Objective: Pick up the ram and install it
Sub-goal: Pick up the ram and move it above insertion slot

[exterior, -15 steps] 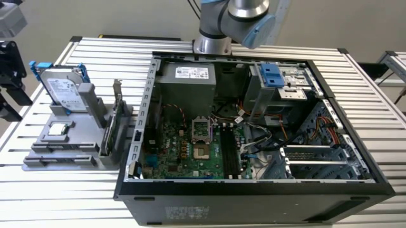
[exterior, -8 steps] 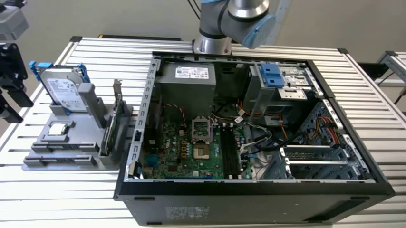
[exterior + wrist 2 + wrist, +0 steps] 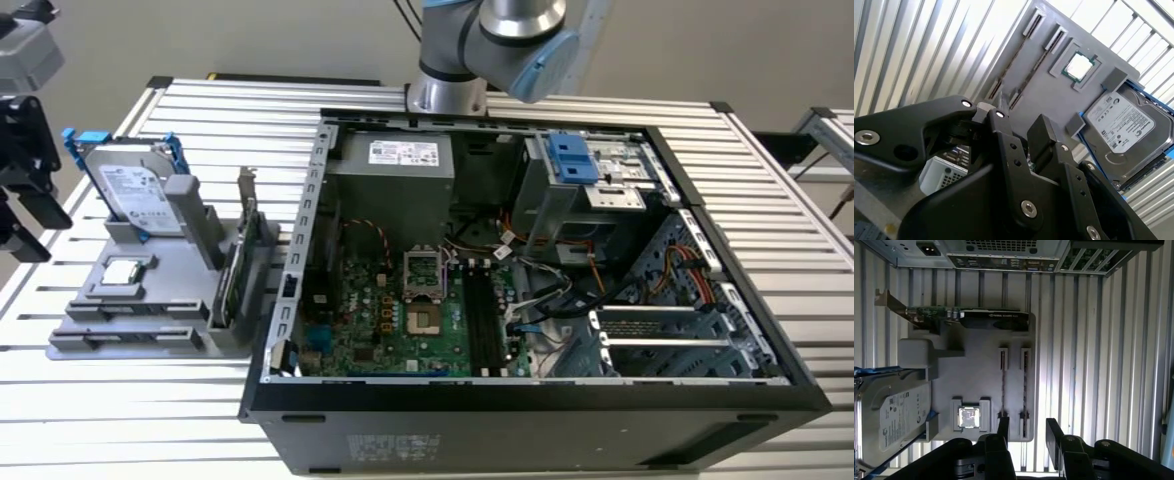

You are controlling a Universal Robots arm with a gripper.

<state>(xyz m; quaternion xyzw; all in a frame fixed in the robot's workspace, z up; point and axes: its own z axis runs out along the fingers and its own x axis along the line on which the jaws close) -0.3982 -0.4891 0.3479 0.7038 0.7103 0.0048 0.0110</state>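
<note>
The tool point(image 3: 1028, 435) hangs over the grey holder point(image 3: 80, 340) at the exterior view's left. Its fingers are apart and hold nothing. The ram point(image 3: 1024, 385) stands on edge in the holder's slot.

Crops and occlusions: gripper, ram, hard drive, case, arm.
First wrist view: gripper point(image 3: 1028, 424) body is cropped at the frame edge, and its fingers point(image 3: 1054, 432) cover the near end of the grey holder point(image 3: 979, 370). The ram point(image 3: 1002, 382) sits edge-on in its slot with chips hidden; the neighbouring slot's content is unclear. Hard drive point(image 3: 889, 415) and computer case point(image 3: 1004, 255) are both cropped. Second wrist view: fingers cover part of the grey holder. Exterior view: arm point(image 3: 501, 40) exits the top edge. Expansion card point(image 3: 224, 285) is seen nearly edge-on. Motherboard memory slots point(image 3: 483, 320) are too small to tell whether filled.
</note>
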